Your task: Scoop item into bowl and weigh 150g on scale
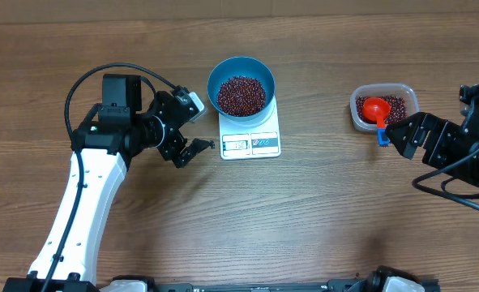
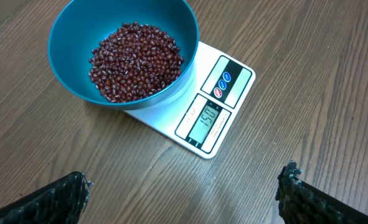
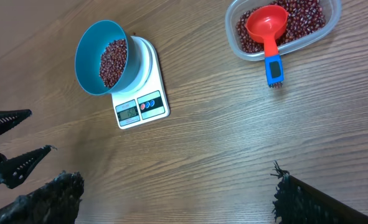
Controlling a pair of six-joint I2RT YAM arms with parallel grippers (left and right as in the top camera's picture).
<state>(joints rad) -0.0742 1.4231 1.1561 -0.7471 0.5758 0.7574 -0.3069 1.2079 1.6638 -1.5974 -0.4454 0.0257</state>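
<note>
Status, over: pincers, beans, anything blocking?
Left pincer open, right pincer open, both empty. Beans in bowl on scale, reading looks like 150. Nothing in the way.

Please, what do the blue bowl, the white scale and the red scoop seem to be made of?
The blue bowl looks like smooth plastic: even colour and a soft sheen on its wall. The scale seems to be smooth white plastic, with a flat printed panel. The red scoop is probably plastic too: uniformly bright, with a blue grip on its handle.

White left arm (image 1: 77, 207), black joints (image 1: 151, 130), black pincer (image 1: 197, 124), looping black cable (image 1: 83, 81).
</note>
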